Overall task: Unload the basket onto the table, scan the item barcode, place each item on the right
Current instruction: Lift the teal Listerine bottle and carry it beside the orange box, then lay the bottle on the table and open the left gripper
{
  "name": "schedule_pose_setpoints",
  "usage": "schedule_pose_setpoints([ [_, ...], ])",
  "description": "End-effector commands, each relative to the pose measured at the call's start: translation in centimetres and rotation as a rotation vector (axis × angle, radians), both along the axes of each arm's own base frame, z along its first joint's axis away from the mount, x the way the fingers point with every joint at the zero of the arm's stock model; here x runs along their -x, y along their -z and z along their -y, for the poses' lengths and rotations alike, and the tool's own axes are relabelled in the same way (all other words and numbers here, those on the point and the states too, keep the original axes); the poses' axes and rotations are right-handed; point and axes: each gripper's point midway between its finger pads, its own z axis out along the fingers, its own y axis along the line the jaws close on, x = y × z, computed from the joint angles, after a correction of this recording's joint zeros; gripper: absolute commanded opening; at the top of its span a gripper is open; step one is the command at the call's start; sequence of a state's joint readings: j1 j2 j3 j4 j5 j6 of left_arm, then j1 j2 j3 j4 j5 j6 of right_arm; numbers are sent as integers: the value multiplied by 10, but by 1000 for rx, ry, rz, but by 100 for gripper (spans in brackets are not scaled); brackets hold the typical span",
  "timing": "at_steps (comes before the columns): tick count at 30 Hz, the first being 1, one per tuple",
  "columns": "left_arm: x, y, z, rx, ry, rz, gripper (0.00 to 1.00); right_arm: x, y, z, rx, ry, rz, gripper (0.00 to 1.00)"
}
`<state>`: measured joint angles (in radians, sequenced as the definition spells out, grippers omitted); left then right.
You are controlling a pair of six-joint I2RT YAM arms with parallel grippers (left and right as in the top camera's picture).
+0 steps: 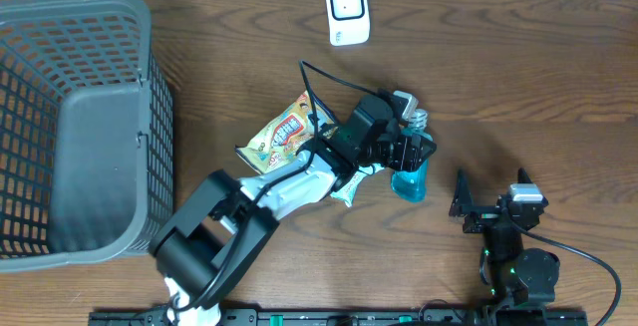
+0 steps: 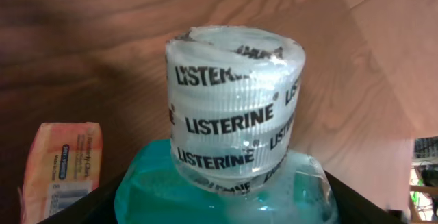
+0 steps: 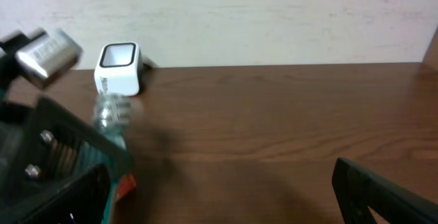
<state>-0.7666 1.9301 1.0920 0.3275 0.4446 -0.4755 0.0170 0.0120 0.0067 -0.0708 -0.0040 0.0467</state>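
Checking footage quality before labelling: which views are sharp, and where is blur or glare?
Overhead: sharp, evenly lit. Left wrist: mouthwash bottle cap crisp, small glare spots on its wrap. Right wrist: soft throughout, the bottle and scanner both blurred.

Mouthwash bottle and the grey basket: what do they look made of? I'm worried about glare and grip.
The mouthwash bottle is likely clear, glossy plastic, since teal liquid shows through it. Its cap wears a shiny printed shrink film, wrinkled and catching highlights. The basket is probably moulded plastic: matte grey, with open lattice walls.
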Motion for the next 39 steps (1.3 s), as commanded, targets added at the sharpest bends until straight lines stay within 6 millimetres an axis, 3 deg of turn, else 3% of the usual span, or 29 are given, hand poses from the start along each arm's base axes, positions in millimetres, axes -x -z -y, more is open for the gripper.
schedule_pose_setpoints([
  [1, -7, 1, 6, 21, -4, -3, 57, 0, 0, 1, 11, 7, 0, 99],
  [4, -7, 3, 6, 10, 11, 16, 58, 0, 0, 1, 11, 6, 0, 99],
  [6, -7, 3, 5, 4, 19, 33, 64, 0, 0, 1, 11, 6, 0, 99],
  [12, -17, 6, -6, -10, -6, 23, 65, 0, 0, 1, 11, 6, 0, 99],
  [18, -21, 19, -21, -53, -33, -27, 79, 0, 0, 1, 11, 6, 0, 99],
  [28, -16, 21, -21, -63, -23, -41, 98, 0, 0, 1, 11, 6, 0, 99],
  [33, -17, -1, -20, -36, -23, -10, 98, 0, 0, 1, 11, 6, 0, 99],
  [35, -16, -24, -21, -24, -7, 50, 98, 0, 0, 1, 11, 6, 0, 99],
  [39, -27, -47, -48, -119, -127, 131, 98, 0, 0, 1, 11, 6, 0, 99],
])
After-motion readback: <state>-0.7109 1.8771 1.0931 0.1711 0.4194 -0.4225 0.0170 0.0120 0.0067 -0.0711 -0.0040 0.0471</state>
